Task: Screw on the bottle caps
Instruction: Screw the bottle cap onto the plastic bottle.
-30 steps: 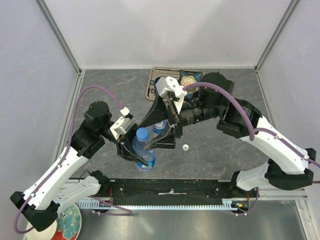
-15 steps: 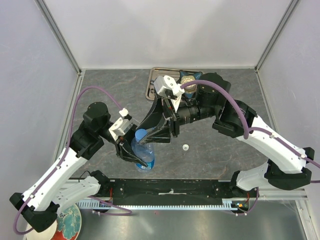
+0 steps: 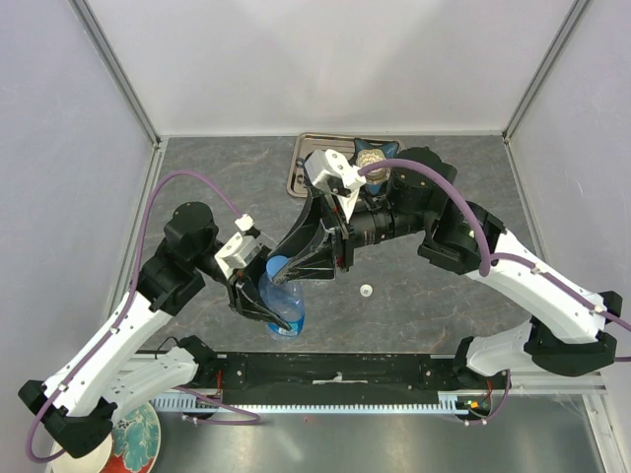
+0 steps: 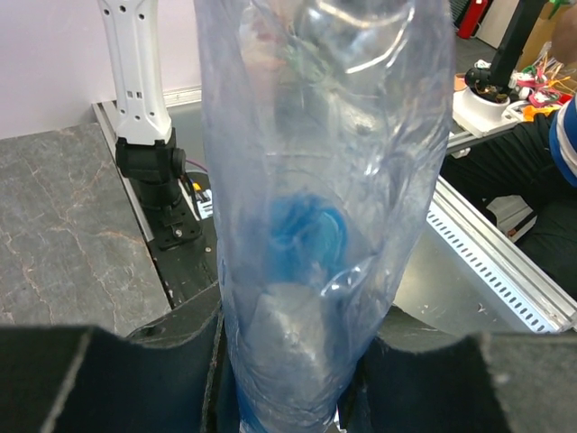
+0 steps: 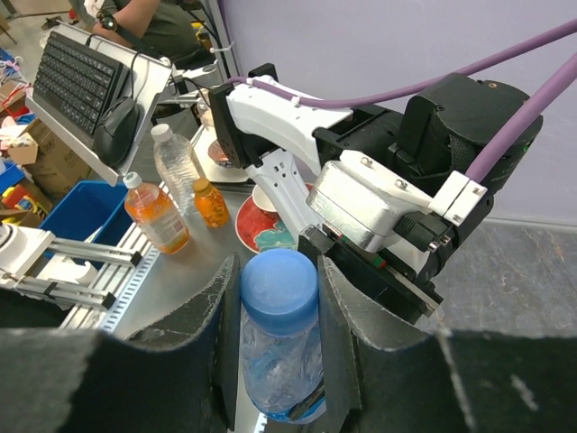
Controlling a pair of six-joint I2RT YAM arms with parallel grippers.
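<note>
**Blue cap pinched on the held bottle**

Toward the front edge of the tabletop, left of its middle: a clear, blue-tinted bottle, neck up, clamped low on its crinkled body between the fingers of the left gripper. Whether holding any liquid, cannot tell. Only a blue blur visible through the plastic in the left wrist view.

On the bottle's neck: a blue cap, pinched from both sides by the right gripper, each finger pressed against the cap's wall. Whether threaded fully down, cannot tell.

To the right of the bottle, well apart from it and lying alone on the stone-patterned surface: a white cap.

At the far edge, near the middle: a metal tray, largely covered by the right arm. On its right part, a blue, pointed-cornered dish holding a pale, round patterned thing. Rest of the tray hidden.

Off the tabletop, in the right wrist view: two orange drink bottles and a clear capped bottle standing on a metal bench, near a patterned plate.
</note>
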